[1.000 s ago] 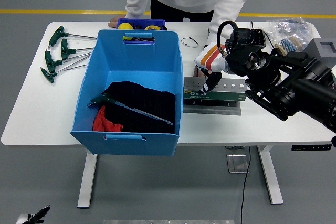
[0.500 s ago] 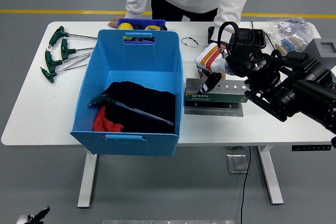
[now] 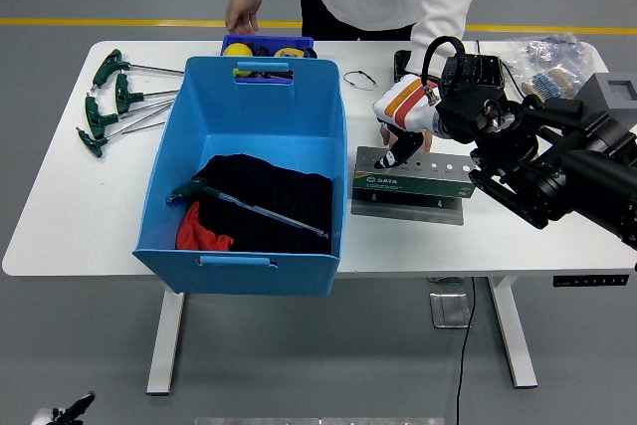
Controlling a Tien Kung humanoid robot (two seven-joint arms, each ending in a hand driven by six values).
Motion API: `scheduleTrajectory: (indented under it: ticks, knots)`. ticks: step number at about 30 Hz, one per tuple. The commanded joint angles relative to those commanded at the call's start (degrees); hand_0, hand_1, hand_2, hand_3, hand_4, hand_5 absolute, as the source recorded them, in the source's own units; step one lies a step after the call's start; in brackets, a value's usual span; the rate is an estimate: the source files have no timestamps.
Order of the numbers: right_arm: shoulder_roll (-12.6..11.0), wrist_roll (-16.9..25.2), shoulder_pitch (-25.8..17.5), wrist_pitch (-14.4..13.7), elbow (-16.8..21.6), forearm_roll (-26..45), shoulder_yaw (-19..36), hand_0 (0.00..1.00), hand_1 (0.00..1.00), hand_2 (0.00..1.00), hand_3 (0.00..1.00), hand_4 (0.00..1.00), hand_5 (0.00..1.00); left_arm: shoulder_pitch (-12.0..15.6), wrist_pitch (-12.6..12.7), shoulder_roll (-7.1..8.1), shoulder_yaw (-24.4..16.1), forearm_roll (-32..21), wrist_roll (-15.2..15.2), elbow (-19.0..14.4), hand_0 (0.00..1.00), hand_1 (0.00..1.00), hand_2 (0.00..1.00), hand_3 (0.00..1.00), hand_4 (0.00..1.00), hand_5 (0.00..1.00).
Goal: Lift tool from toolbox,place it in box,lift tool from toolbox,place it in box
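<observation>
Your right hand hangs over the left end of the toolbox, the grey-and-green holder lying on the table just right of the box. Its dark fingers point down and touch or nearly touch the holder's top, but you cannot tell from this view whether they are closed on a tool or only resting there; no handle shows between them. The row of holes along the holder's top looks empty, as far as this view resolves.

Inside the blue box, one green-handled tool lies across a black cloth, with a red cloth at its near-left corner. So judge one lift-and-place as done and the second as still to be done: a grasp at the holder, then the carry left over the box wall.

Four more green T-handle keys lie on the far left of the table, well apart from the holder. A person stands at the far side, one hand above the small blue tray behind the box.

Your left arm is out of view but for the gripper's tip at the bottom-left corner.
</observation>
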Motion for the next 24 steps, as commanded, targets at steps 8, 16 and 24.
scheduleTrajectory:
  ticks: [8, 16, 24]
  knots:
    - [-2.3, -0.1, 2.2, 1.9, 3.4, 0.3, 1.9, 0.002, 0.002, 0.002, 0.033, 0.900, 0.768, 1.0, 0.0, 0.24, -1.1, 0.9, 0.1, 0.0, 0.726, 0.736, 0.732, 0.694, 0.709, 0.633]
    - [-4.9, 0.7, 3.7, 6.7, 6.5, 1.6, 5.4, 0.002, 0.002, 0.002, 0.030, 0.878, 0.763, 1.8, 0.0, 0.48, -1.7, 1.4, 0.2, 0.0, 0.726, 0.735, 0.730, 0.694, 0.710, 0.635]
    - [-6.3, 0.6, 4.4, 9.0, 8.7, 3.7, 7.3, 0.002, 0.002, 0.002, 0.028, 0.853, 0.749, 2.2, -0.1, 0.54, -2.2, 1.8, 0.3, 0.0, 0.726, 0.734, 0.731, 0.694, 0.709, 0.633]
